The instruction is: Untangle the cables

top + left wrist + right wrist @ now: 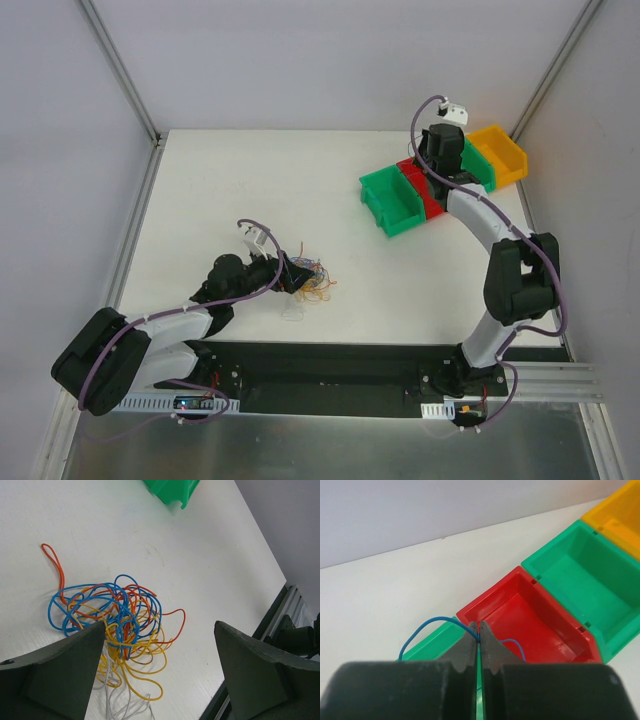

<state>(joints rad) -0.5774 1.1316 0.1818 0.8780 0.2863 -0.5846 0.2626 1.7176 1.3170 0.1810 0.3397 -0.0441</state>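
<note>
Just ahead of the spread left claw [157, 630], the cables [115, 625] lie tangled on the white table [200, 555]: blue, red, yellow, white. The right claw [479, 630], pressed together, pinches a single blue cable [436, 619] over the red bin's [490, 602] near corner, beside a green bin [435, 640].

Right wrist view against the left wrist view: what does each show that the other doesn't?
Only the right wrist: the right pincer shut on one blue cable at the red bin's corner, with a yellow bin beyond. Only the left wrist: the tangle of blue, red, yellow and white cables, lying ahead of the open left pincer. Both: the white table and a green bin.
</note>
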